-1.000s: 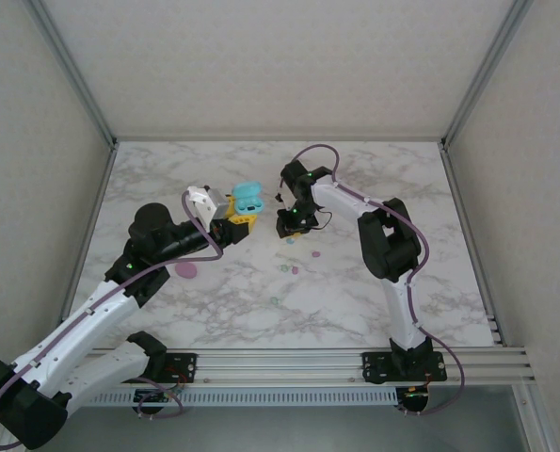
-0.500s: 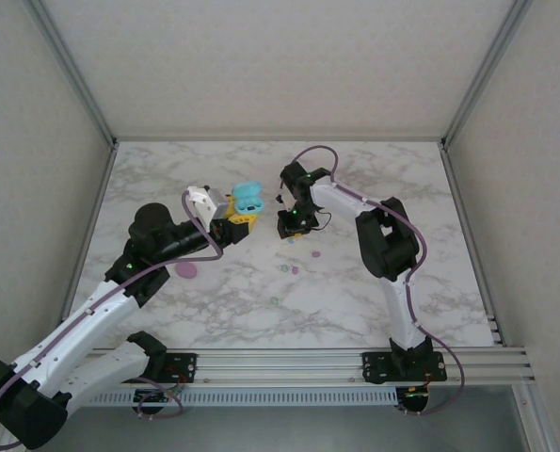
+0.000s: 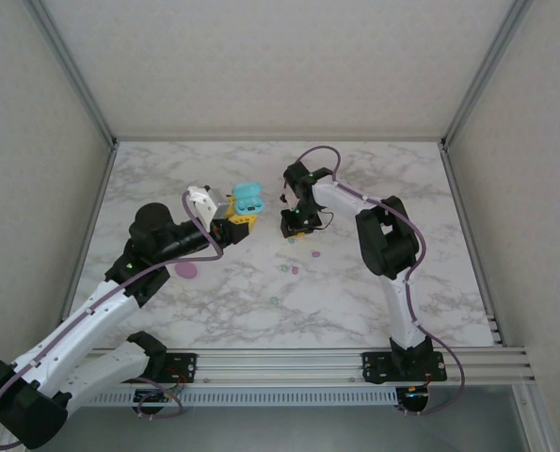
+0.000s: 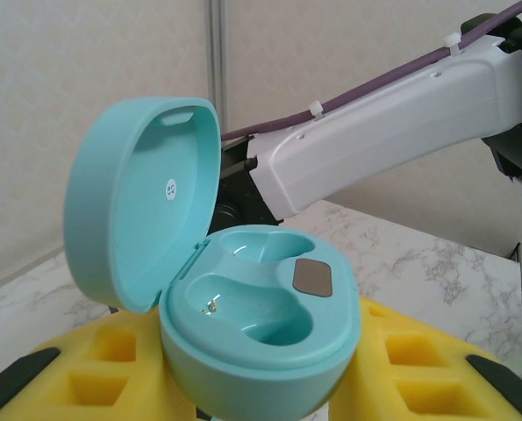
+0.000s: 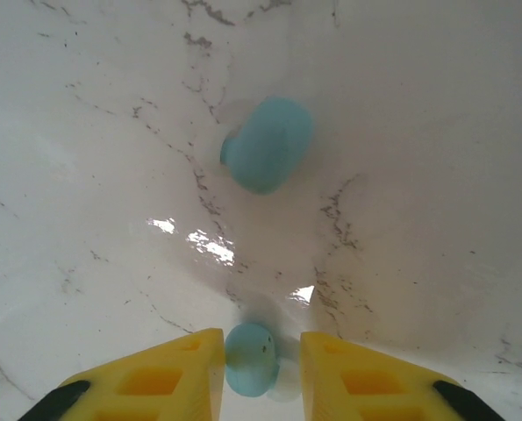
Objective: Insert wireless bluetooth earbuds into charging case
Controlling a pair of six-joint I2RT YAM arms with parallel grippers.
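My left gripper (image 4: 261, 390) is shut on an open cyan charging case (image 4: 269, 333), its lid tipped back and both wells empty. From above, the case (image 3: 248, 197) is held over the table's middle by the left gripper (image 3: 238, 220). My right gripper (image 5: 261, 344) points down at the marble, jaws slightly open. A cyan earbud (image 5: 250, 358) lies between its fingers, touching the left finger with a gap to the right one. A second cyan earbud (image 5: 268, 145) rests on the table just beyond. In the top view the right gripper (image 3: 292, 230) hangs right of the case.
Small pink buds (image 3: 315, 252) (image 3: 296, 269) and mint green buds (image 3: 282, 267) (image 3: 274, 301) lie scattered on the marble table (image 3: 374, 179) near the right gripper. A purple oval piece (image 3: 186, 270) sits beside the left arm. Cage walls close off the back and sides.
The right gripper has shifted slightly to the right near the table and its jaws are open as wide as before. The left arm and the case have not moved.
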